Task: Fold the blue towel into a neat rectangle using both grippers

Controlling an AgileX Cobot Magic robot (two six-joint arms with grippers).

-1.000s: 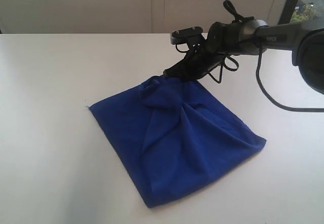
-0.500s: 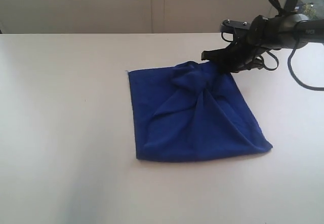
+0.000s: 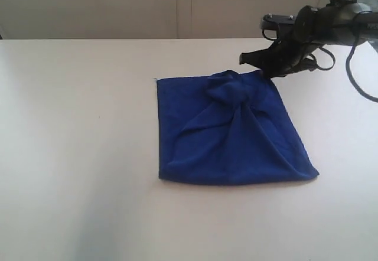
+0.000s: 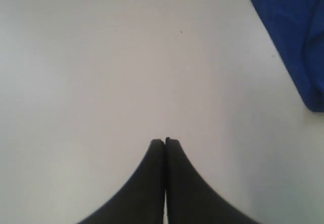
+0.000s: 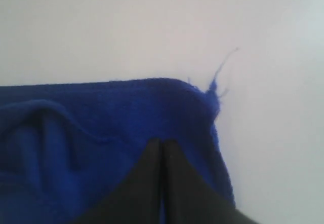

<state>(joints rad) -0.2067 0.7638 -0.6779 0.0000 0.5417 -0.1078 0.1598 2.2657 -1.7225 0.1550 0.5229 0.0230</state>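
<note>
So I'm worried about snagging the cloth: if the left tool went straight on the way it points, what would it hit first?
Probably the bare white tabletop: the shut left tool points at open surface. The deep royal-blue soft towel lies off to one side of that line, though depth is unclear.

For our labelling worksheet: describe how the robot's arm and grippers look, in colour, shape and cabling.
The right arm is a dark, rounded tube with black cables looping off it. The right gripper and left gripper are black, each with two curved fingers tapering to a point.
</note>
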